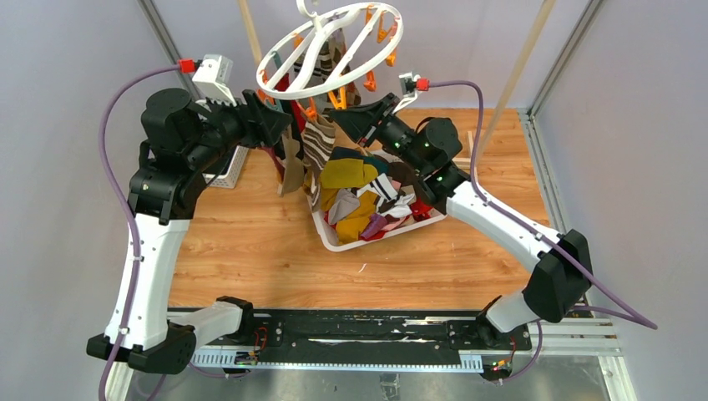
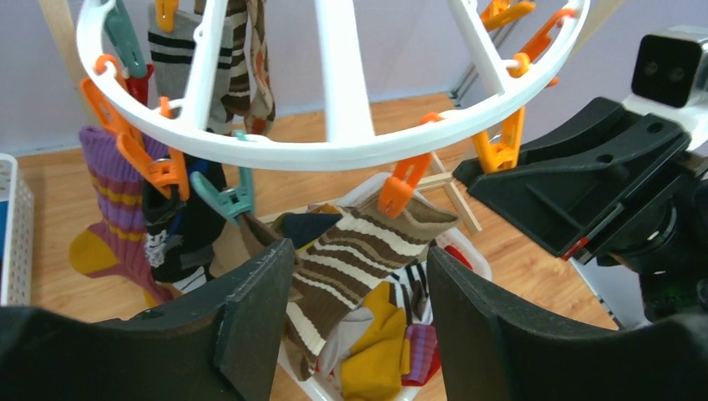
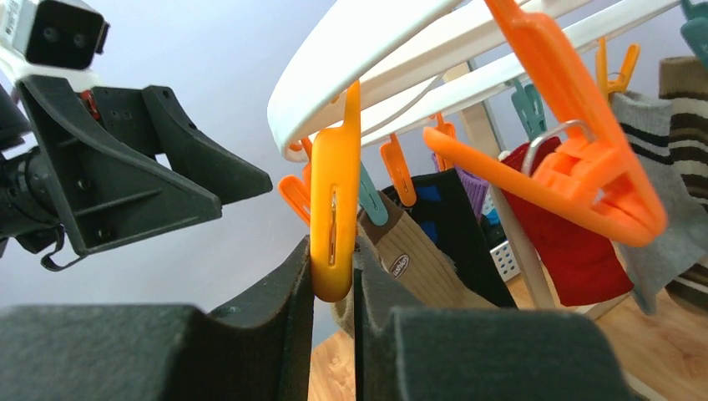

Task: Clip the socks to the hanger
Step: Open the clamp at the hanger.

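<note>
With the left pincer held open, a springy orange plastic clip is pinched by the right pincer for another limp fabric sock, best gripped at its cuff.

We see bright, even light and faint shadows; the hanger glares white, bottom foregrounds softly blurred.

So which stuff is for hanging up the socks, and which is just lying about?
For the job: hanger, orange clip pinched in the right hand, striped sock already clipped, socks piled in the big basket.
Just lying about: small lattice basket on the left, wooden poles.
</note>
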Robot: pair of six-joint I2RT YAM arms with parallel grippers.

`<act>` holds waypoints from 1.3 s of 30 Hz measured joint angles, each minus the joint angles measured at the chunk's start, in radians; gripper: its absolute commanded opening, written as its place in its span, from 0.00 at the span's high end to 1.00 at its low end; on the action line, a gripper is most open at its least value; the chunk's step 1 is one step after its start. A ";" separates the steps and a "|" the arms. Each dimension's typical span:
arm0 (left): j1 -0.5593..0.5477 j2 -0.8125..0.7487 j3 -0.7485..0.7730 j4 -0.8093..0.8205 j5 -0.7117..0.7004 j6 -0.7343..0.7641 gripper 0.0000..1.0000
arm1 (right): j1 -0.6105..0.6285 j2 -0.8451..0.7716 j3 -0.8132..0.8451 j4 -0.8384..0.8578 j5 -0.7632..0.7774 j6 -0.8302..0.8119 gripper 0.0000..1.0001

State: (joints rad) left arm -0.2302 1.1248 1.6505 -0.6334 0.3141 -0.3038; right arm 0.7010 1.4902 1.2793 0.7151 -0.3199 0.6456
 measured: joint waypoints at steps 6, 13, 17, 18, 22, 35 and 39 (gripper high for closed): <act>0.000 0.000 0.020 0.003 0.034 -0.060 0.26 | 0.071 0.018 0.051 -0.088 0.066 -0.072 1.00; 0.000 0.002 0.045 0.018 0.085 -0.137 0.14 | 0.157 0.109 0.172 -0.159 0.152 -0.124 1.00; 0.000 0.016 0.052 0.049 0.117 -0.184 0.11 | 0.197 0.150 0.222 -0.182 0.213 -0.147 1.00; 0.000 0.023 0.052 0.058 0.123 -0.195 0.11 | 0.204 0.158 0.232 -0.189 0.226 -0.152 1.00; 0.000 0.057 0.052 0.090 0.131 -0.231 0.13 | 0.222 0.167 0.252 -0.203 0.259 -0.171 1.00; 0.000 0.115 0.051 0.124 0.102 -0.307 0.30 | 0.231 0.176 0.271 -0.219 0.284 -0.207 1.00; 0.003 0.128 0.051 0.129 0.099 -0.316 0.32 | 0.231 0.187 0.285 -0.220 0.284 -0.214 1.00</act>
State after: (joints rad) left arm -0.2276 1.2530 1.7016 -0.5045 0.4133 -0.6197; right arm 0.9318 1.6768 1.5646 0.4953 -0.0360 0.4320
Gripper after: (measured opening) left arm 0.692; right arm 0.172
